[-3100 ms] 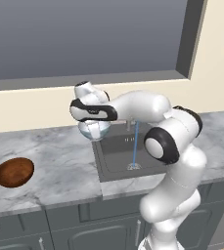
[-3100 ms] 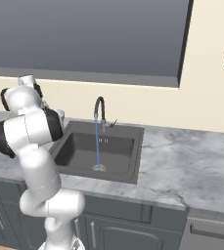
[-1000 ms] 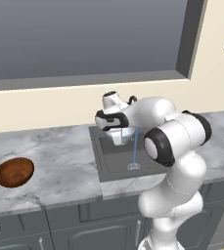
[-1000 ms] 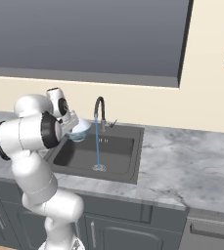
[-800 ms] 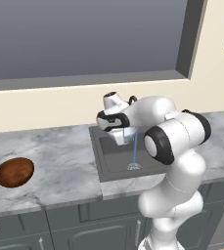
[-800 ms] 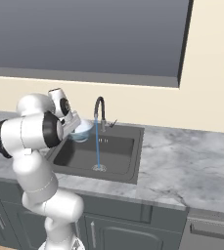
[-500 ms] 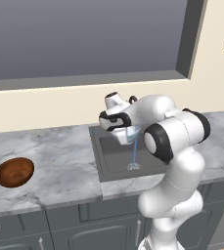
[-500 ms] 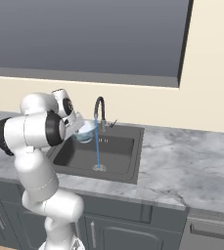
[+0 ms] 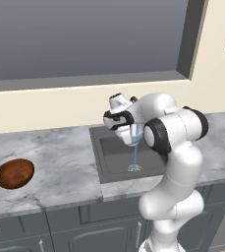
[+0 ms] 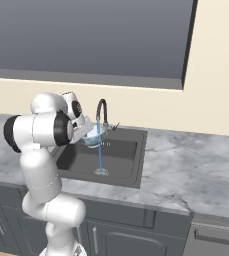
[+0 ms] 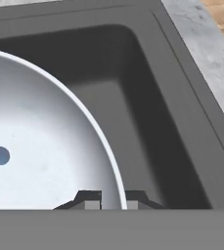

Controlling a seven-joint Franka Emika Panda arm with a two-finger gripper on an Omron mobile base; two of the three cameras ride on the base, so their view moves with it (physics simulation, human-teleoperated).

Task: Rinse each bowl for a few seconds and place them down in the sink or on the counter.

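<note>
Sink (image 10: 121,155), blue-white bowl (image 10: 92,136) now under stream

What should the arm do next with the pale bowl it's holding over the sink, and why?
Probably hold the pale bowl steady a moment. The gripper pinches its rim, and it sits under the faucet with the water stream running past it into the sink.

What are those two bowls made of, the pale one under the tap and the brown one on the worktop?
The pale bowl, held over the sink, looks like glazed ceramic or glass: smooth, glossy blue-white, with a thin bright rim. In this rendering either could fit. The brown bowl on the counter looks like wood: warm reddish-brown with a soft sheen, though it is too small to show grain.
</note>
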